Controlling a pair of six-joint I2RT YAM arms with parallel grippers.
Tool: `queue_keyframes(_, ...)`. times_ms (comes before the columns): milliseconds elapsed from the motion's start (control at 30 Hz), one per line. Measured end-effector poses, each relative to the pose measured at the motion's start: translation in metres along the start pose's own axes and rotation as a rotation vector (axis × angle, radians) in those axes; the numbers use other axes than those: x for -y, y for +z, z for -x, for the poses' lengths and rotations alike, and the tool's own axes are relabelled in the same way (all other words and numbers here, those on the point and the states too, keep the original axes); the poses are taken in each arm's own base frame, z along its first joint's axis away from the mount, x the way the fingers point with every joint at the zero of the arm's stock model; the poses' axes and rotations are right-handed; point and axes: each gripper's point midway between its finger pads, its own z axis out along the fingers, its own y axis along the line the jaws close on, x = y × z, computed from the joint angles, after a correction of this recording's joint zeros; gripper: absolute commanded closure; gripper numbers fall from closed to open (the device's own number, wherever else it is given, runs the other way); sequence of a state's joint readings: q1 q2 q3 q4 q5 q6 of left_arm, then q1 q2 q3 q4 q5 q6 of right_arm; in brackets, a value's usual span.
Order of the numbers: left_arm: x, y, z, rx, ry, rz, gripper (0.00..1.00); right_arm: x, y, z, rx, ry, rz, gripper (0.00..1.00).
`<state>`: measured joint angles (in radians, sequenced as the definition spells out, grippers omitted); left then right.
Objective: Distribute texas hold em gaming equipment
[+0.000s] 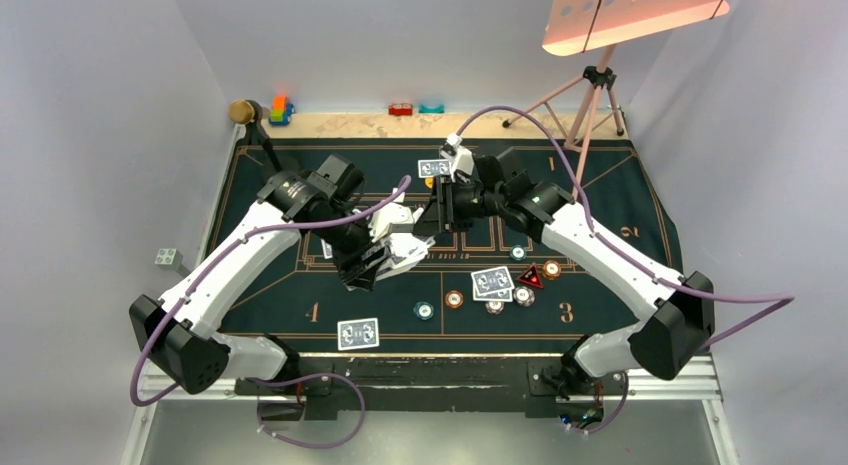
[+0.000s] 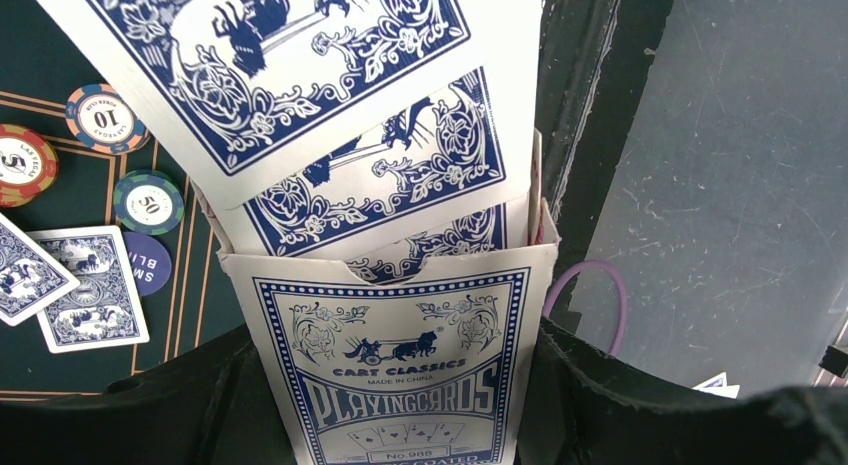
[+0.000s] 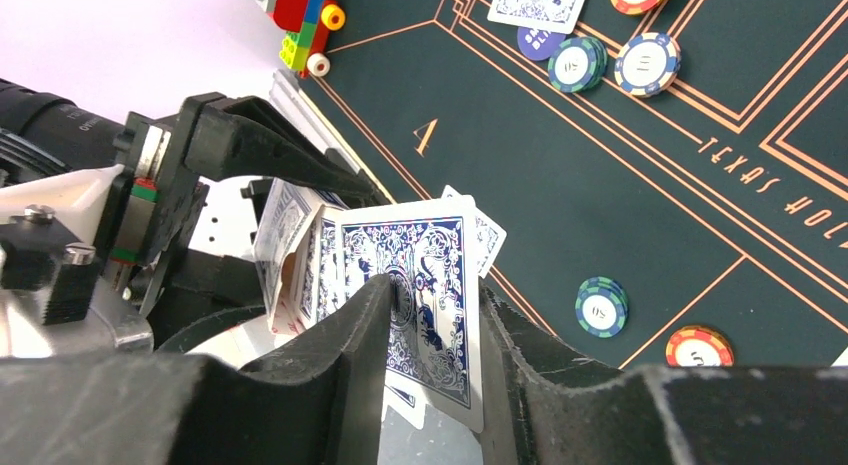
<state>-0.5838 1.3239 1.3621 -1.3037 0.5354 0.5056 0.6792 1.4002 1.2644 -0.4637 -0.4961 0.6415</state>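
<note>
My left gripper (image 1: 392, 249) is shut on a blue-and-white playing card box (image 2: 400, 355), held over the mat's middle with its mouth open. Several blue-backed cards (image 2: 330, 95) stick out of it. My right gripper (image 3: 432, 315) meets it from the right, its jaws on either side of one protruding card (image 3: 425, 275), and a gap still shows between them. Dealt cards lie on the mat (image 1: 358, 333) (image 1: 492, 282) (image 1: 435, 168). Poker chips (image 1: 424, 310) (image 1: 454, 299) (image 1: 517, 252) and a red triangular marker (image 1: 530, 277) lie near the front right.
The dark green felt mat (image 1: 620, 215) covers the table. Toy blocks (image 1: 281, 109) (image 1: 402, 109) (image 1: 431, 108) stand along the far edge, beside a tripod (image 1: 590, 105). A small grey block (image 1: 166, 256) lies off the mat's left side.
</note>
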Motion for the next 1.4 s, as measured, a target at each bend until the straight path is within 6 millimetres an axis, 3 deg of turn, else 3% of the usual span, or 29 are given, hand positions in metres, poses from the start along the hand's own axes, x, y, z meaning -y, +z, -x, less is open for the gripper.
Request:
queue_keyframes(333,0.0,0.0,0.0,0.0,0.0,0.0,1.0,-0.004,-0.012,0.011,0.05,-0.032,-0.016,0.72)
queue_keyframes(467,0.0,0.0,0.0,0.0,0.0,0.0,1.0,0.005,-0.02,0.026,0.096,-0.03,-0.05,0.76)
queue_keyframes(600,0.0,0.0,0.0,0.001,0.0,0.0,1.0,-0.002,-0.019,0.022,0.085,-0.052,-0.044,0.83)
queue_keyframes(800,0.0,0.0,0.0,0.002,0.001,0.0,1.0,-0.01,-0.022,0.025,0.094,-0.074,-0.033,0.86)
queue_keyframes(1000,0.001,0.0,0.0,0.002,0.001,0.0,1.0,-0.011,-0.028,0.032,0.121,-0.086,-0.036,0.99)
queue_keyframes(1400,0.001,-0.002,0.0,0.007,0.004,0.003,1.0,0.004,-0.057,0.066,0.213,-0.057,-0.049,1.0)
